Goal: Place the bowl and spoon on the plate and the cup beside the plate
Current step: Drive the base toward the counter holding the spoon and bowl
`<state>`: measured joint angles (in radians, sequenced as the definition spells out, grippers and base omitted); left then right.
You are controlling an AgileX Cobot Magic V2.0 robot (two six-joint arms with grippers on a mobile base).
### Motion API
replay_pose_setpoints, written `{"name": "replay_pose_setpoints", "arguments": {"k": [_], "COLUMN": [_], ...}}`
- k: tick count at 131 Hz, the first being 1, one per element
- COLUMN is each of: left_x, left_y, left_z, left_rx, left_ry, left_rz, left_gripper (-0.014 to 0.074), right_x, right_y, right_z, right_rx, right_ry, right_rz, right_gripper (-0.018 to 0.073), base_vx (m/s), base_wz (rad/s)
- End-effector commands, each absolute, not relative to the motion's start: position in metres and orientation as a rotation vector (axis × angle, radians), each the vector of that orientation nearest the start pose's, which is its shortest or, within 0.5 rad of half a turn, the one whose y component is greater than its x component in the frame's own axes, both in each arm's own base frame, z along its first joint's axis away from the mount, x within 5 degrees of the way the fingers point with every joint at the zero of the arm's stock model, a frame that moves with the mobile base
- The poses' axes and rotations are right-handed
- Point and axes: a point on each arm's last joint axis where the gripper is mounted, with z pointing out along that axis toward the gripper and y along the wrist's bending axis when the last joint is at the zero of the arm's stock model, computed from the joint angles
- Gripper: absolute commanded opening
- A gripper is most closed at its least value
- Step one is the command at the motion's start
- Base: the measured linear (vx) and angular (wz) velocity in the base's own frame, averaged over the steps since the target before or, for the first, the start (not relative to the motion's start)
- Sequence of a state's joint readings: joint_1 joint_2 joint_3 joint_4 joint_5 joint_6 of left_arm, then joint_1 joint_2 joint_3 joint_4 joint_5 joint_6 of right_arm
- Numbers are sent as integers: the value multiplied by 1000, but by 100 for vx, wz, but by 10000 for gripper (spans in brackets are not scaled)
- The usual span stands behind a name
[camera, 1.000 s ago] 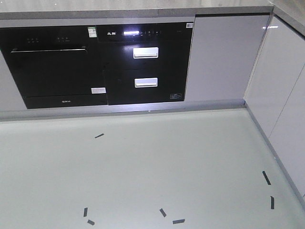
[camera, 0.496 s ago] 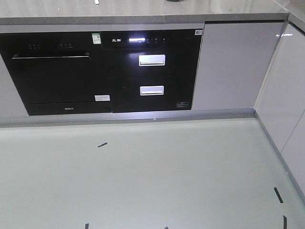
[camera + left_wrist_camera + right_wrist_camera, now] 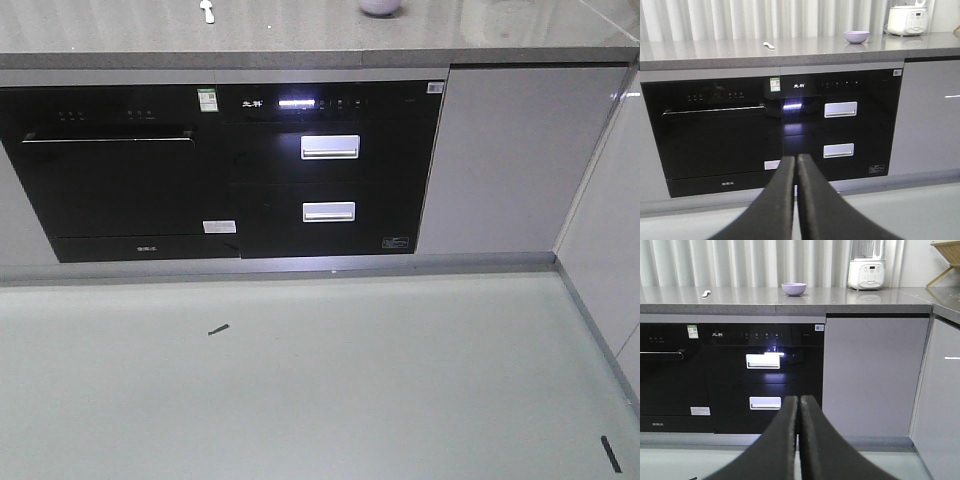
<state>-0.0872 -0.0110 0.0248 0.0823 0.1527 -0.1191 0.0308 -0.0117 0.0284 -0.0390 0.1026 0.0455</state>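
Bowl: the bowl (image 3: 857,36) is sitting upright on the grey countertop (image 3: 715,52), upper right of centre in the left wrist view. It is round, smooth and lavender. Its wall is hiding the inside, so I cannot tell what it is holding.
Spoon: the spoon (image 3: 769,45) is lying flat on the same speckled countertop, left of the bowl and well apart from it. It is small and pale.
Rice cooker: the white rice cooker (image 3: 866,273) is standing near the upper right of the right wrist view, glossy and rounded, with its lid up.
Cabinet front: the black oven door (image 3: 110,170) is shining like glass at the left. Two dark drawers (image 3: 330,180) with silvery rectangular handles are sitting at the centre.
Floor: the pale, smooth floor (image 3: 400,380) is carrying short dark tape strips (image 3: 218,329).
Left gripper: the left gripper (image 3: 796,159) is pointing up from the bottom centre, its black tapered fingers pressing together with nothing between them.
Right gripper: the right gripper (image 3: 799,399) is doing the same, closed and empty.
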Motion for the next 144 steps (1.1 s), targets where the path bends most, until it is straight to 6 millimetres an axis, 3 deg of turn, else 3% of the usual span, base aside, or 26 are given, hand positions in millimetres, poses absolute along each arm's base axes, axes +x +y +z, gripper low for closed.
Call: {"name": "replay_pose_setpoints", "arguments": {"k": [1, 144], "left_x": [56, 56], "left_y": [-5, -5], "left_z": [196, 196], "left_rx": [27, 27], "left_ry": [1572, 1572], "left_rz": [-111, -111], "left_gripper": [-6, -6], "right_x": [57, 57], "right_y": [2, 2], "right_z": [200, 200], "right_rx": [-27, -27], "right_ry": [1529, 1529], "right_rz": [19, 19], "right_gripper": [-4, -4], "base_vx": [21, 20], "base_wz": [2, -2]}}
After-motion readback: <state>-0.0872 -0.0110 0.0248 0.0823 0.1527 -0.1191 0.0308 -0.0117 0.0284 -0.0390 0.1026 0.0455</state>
